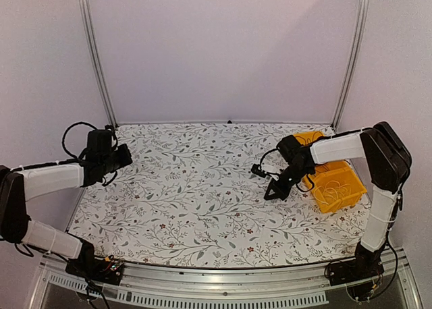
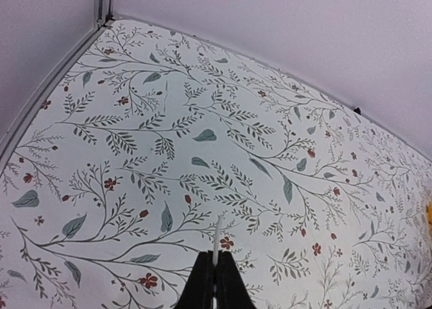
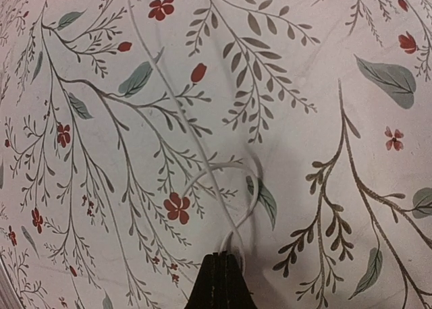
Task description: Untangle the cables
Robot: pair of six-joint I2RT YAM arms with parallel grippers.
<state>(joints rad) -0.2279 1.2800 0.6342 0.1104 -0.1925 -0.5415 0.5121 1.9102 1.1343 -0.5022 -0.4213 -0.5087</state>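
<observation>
Untangling is judged barely begun: a white cable (image 3: 223, 187) looped on the counter (image 3: 317, 113) is clamped in the right gripper (image 3: 221, 258), a white end (image 2: 219, 231) in the left gripper (image 2: 216, 258), other cables (image 1: 332, 182) apparently in the yellow bin (image 1: 341, 203)

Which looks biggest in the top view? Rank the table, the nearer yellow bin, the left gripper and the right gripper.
1. table
2. nearer yellow bin
3. left gripper and right gripper: about alike, and their heights above the table may differ, so left unranked.
</observation>
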